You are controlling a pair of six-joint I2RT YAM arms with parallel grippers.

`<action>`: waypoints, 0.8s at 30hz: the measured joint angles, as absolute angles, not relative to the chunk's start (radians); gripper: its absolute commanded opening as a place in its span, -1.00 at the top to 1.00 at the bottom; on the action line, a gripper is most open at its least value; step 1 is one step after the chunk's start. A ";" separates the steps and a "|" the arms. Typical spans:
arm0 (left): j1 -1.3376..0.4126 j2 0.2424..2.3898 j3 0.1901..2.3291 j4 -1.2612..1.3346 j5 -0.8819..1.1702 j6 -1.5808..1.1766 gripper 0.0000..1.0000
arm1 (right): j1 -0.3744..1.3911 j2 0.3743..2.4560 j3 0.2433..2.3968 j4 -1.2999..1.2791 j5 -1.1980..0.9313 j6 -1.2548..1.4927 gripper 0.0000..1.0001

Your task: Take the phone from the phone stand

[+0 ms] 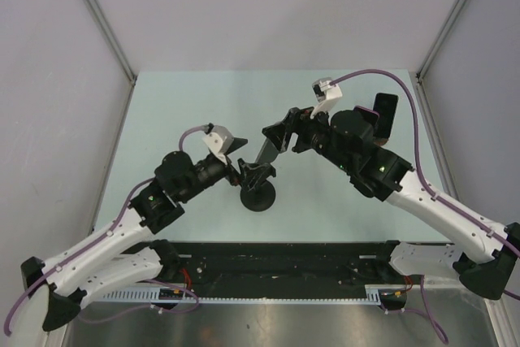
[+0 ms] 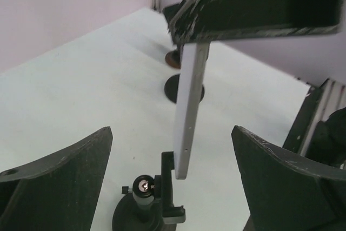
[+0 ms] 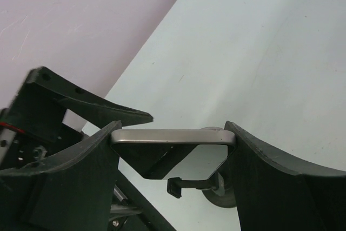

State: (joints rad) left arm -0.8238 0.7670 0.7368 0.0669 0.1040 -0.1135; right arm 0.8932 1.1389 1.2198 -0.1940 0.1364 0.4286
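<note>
A pale green tabletop [image 1: 187, 119] is filling the space between 2 plain side walls. 2 white and black arms are reaching inward from its near edge, the left arm [image 1: 106, 241] from the near-left corner and the right arm [image 1: 439, 205] from the near-right corner, and they are meeting around the middle. A phone [image 2: 189, 112], a thin slab with a silver rim, is standing steeply tilted there, midway between the left and right edges and somewhat nearer the near edge. The right gripper [image 3: 173, 134] is clamping the phone's upper end, 1 finger pressing on each side of it. The left gripper [image 2: 172, 131] is spread wide, its 2 fingers flanking the phone's lower end and touching nothing. A black phone stand [image 1: 258, 194] with a round base is sitting just under the phone; the phone's lower end is right beside the stand's cradle, and whether it is resting in it cannot be told. A black rectangular object [image 1: 384, 115] is standing near the right edge.
</note>
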 measured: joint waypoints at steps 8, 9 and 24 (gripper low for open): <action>-0.844 0.873 0.737 0.068 0.040 -0.066 -0.49 | 0.874 1.111 1.220 -0.214 0.153 0.500 1.00; -0.844 0.878 0.737 0.073 0.037 -0.064 -0.46 | 0.871 1.108 1.220 -0.214 0.153 0.506 1.00; -0.850 0.931 0.739 0.183 0.105 -0.082 0.99 | 0.796 1.106 1.220 -0.212 0.085 0.578 1.00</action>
State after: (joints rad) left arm -0.8497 0.9306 0.7391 0.1833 0.1055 -0.0822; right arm 0.7963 1.1061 1.2198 -0.2119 0.0853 0.5781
